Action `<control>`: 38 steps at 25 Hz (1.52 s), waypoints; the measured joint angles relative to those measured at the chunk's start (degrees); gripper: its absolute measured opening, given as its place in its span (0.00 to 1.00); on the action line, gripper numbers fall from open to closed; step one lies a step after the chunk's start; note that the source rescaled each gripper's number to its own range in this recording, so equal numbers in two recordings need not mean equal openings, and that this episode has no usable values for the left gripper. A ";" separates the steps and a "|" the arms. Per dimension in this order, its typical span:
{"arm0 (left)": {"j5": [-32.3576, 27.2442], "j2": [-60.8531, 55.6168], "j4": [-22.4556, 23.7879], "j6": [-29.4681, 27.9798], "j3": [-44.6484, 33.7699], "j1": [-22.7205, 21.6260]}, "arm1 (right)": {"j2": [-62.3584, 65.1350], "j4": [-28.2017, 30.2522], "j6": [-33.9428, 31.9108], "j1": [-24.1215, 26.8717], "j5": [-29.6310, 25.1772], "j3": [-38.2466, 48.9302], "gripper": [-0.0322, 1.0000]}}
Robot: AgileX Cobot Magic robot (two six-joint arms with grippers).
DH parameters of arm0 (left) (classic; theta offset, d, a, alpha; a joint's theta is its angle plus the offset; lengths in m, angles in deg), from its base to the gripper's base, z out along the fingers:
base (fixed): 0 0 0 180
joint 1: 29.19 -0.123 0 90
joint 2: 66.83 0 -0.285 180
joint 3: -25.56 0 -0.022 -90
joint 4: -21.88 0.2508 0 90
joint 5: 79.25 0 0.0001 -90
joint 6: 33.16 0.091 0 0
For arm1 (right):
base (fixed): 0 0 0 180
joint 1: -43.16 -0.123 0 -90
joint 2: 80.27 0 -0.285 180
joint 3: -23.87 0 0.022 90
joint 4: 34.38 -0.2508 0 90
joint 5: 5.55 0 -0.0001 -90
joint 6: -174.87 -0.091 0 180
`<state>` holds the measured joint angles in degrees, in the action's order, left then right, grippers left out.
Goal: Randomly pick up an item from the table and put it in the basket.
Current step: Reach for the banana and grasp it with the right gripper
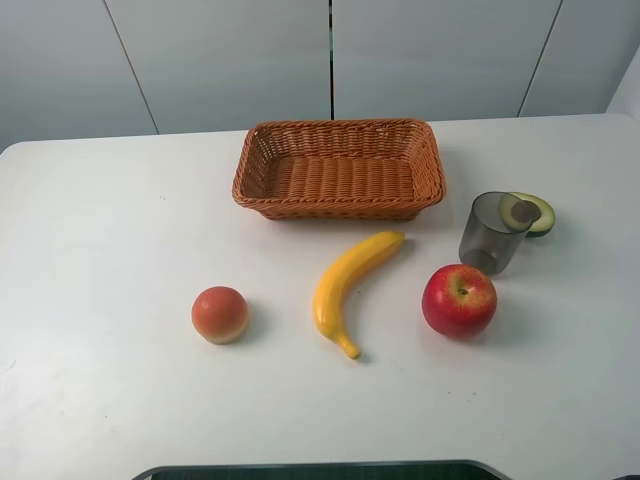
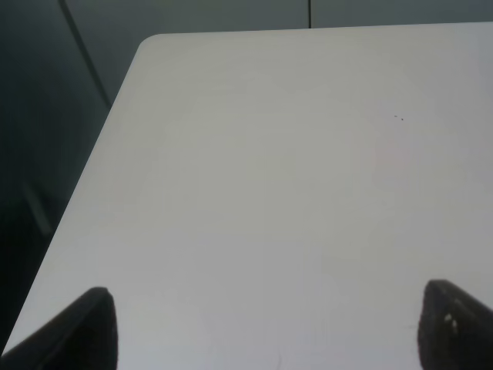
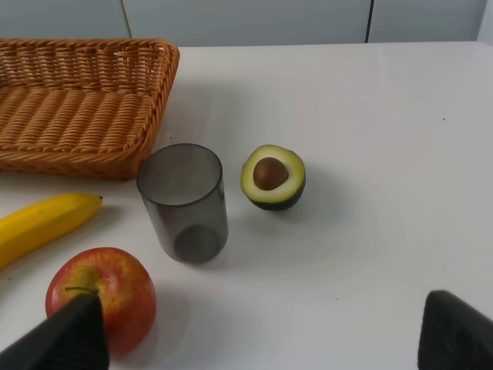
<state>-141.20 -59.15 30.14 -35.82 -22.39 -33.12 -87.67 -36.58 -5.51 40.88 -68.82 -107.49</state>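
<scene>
A long curved yellow banana (image 1: 351,287) lies on the white table (image 1: 110,250) just in front of the orange-brown wicker basket (image 1: 338,203), which holds nothing. One end of the banana (image 3: 42,223) and a corner of the basket (image 3: 115,163) show in the right wrist view. My left gripper (image 2: 266,327) is open over bare table near its left corner, with only its dark fingertips (image 2: 85,327) showing. My right gripper (image 3: 262,331) is open and empty, near the apple and cup. Neither gripper shows in the exterior high view.
A red apple (image 1: 459,300) sits right of the banana, a grey translucent cup (image 1: 494,232) behind it, and an avocado half (image 1: 532,212) beside the cup. A round orange-pink fruit (image 1: 220,314) sits left of the banana. The table's left edge (image 2: 92,169) is near my left gripper.
</scene>
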 joint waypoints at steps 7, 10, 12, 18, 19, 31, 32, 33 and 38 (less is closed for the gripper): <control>0.00 0.00 0.00 0.00 0.00 0.00 | -6.78 -0.48 0.00 0.00 -1.18 -1.46 0.78; 0.00 0.00 0.00 0.00 0.00 0.00 | -16.48 -1.92 0.00 0.00 -1.72 -4.69 0.78; 0.00 0.00 0.00 0.00 0.00 0.00 | -23.58 -1.91 0.00 0.00 -1.72 -7.65 0.78; 0.00 0.00 0.00 -0.12 0.00 0.00 | -40.53 -3.49 0.00 -2.74 0.90 -13.13 0.78; 0.00 0.00 0.00 -0.12 0.00 0.00 | -42.94 -3.49 0.00 -4.78 1.25 -13.80 0.78; 0.00 0.00 0.00 -0.12 0.00 0.00 | -70.01 -5.29 -3.09 -23.12 3.79 -23.33 0.78; 0.00 0.00 0.00 -0.12 0.00 0.00 | -72.42 -5.60 -3.79 -24.09 3.94 -24.07 0.78; 0.00 0.00 0.00 -0.12 0.00 0.00 | -74.73 -5.83 -4.82 -25.03 4.27 -24.75 0.78; 0.00 0.00 0.00 -0.12 0.00 0.00 | -84.21 -5.94 -12.02 -29.57 9.33 -27.58 0.78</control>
<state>-141.20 -59.15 30.14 -35.93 -22.39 -33.12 -171.89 -42.51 -17.53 11.31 -59.48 -135.07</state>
